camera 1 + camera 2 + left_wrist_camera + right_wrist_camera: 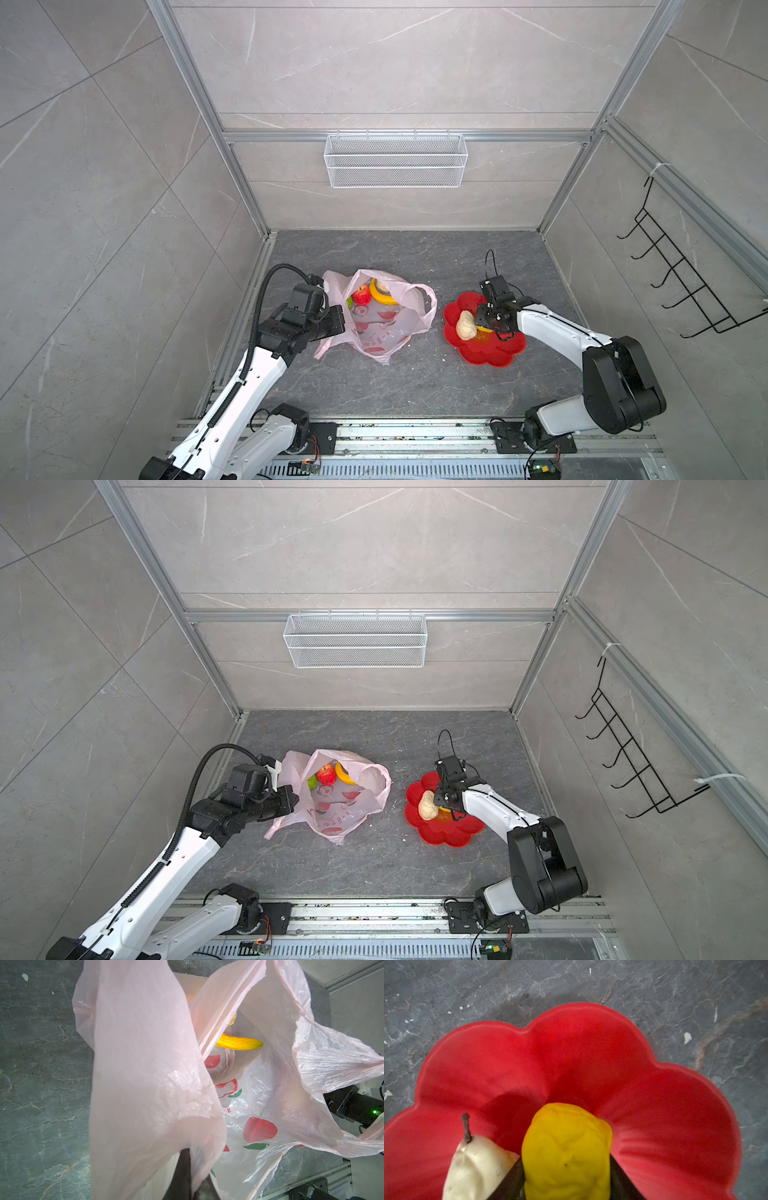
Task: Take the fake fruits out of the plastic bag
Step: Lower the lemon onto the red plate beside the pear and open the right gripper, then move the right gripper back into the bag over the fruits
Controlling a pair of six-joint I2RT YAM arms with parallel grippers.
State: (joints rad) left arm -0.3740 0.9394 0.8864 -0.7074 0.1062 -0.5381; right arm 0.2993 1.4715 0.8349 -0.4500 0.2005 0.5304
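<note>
Your left fingers (182,1167) are pressed together on a fold of the bag (145,1064), pinching its thin pink film at the edge of the mouth. In both top views that arm sits at the bag's left side, and the mouth stands open.

Inside the bag you can see four fruits:
- the banana (383,297);
- the red ball (361,296), just beside the banana;
- a sliver of the green ball (350,302), on the red ball's left;
- a beige lump (383,286), tucked behind the banana.

In the left wrist view only the banana and a bit of that lump show past the film.

Your right fingers (620,1186) hang over the dish (591,1043), which lies on the bench (415,386) well to the right of the bag. A yellow lump (566,1153) sits between them and touches both. I cannot tell whether they are gripping it or only flank it. It is over the dish's hollow, but you cannot see whether it rests on the red surface.

The stemmed lump (477,1167), pale with a dark stalk, lies in the dish just beside the yellow one and against one finger. That makes two fruits at the dish and four in the bag.
</note>
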